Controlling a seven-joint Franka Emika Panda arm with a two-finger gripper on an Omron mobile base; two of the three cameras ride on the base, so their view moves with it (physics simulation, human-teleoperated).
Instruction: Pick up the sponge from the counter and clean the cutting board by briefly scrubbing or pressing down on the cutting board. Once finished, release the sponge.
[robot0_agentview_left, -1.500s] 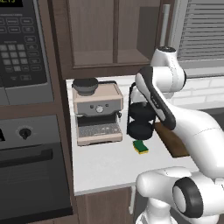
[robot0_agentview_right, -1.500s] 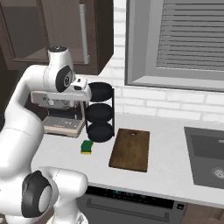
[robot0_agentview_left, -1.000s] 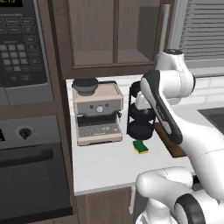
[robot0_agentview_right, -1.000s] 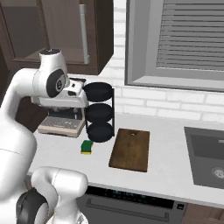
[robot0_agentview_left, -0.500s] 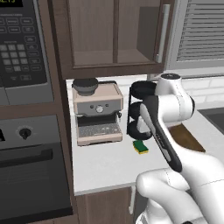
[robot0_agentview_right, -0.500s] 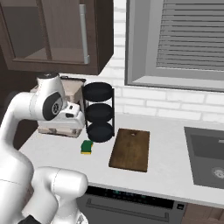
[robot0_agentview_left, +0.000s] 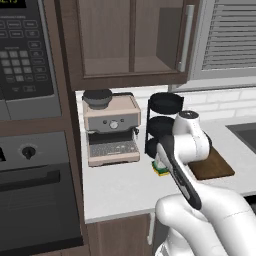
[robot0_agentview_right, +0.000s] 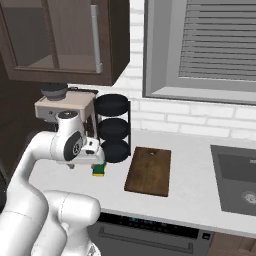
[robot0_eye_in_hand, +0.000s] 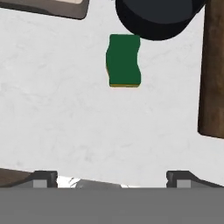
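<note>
The setting is a rendered home kitchen. A white counter (robot0_agentview_left: 115, 190) runs over brown wooden cabinets, with dark wall cupboards (robot0_agentview_left: 130, 40) above. A built-in oven (robot0_agentview_left: 35, 200) and a microwave (robot0_agentview_left: 25, 55) stand at the left. An espresso machine (robot0_agentview_left: 111, 130) and a black three-tier rack (robot0_agentview_right: 114, 127) sit against a white brick wall. A sink (robot0_agentview_right: 235, 180) lies under a shuttered window (robot0_agentview_right: 210, 45).

At the upper right of both base views we see a window with closed grey blinds (robot0_agentview_right: 220, 50) above a white brick wall (robot0_agentview_right: 200, 125). Dark wooden wall cabinets (robot0_agentview_left: 130, 40) fill the top centre, and we see a black oven (robot0_agentview_left: 35, 200) at lower left.
</note>
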